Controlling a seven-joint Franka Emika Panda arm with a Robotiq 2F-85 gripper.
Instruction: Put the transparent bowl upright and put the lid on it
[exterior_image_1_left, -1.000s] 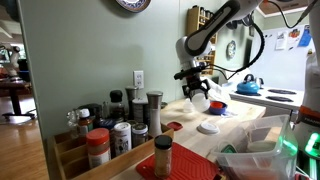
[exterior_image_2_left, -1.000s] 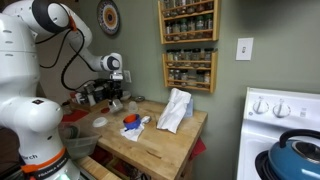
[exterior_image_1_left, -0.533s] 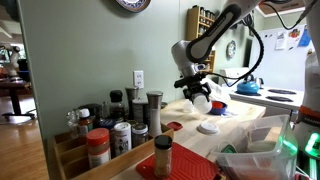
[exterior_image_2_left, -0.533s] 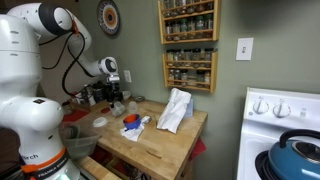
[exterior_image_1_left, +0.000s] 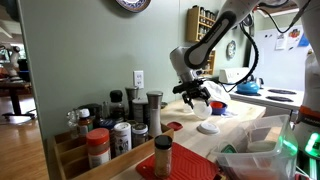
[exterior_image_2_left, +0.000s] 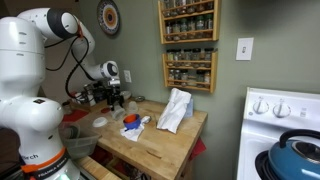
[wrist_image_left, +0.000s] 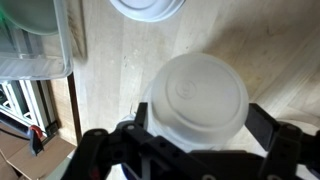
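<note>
Kitchen: spice racks (exterior_image_2_left: 188, 68), stove (exterior_image_2_left: 283, 105), kettle (exterior_image_2_left: 296, 150).

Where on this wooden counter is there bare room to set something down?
Most room: the front part of the wooden counter, before the white cloth and the blue-and-red item. In the wrist view, bare wood lies between the transparent bowl and the clear container, and a strip between bowl and lid. The spice jars end is crowded.

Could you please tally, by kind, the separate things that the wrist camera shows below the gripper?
transparent bowl, bottom up: 1
lid, cut off by the top edge: 1
clear bin, at the left edge: 1
blue bowl, partly hidden by the gripper: 1
clear cup, partly hidden by the gripper: 1
Total: 5
</note>
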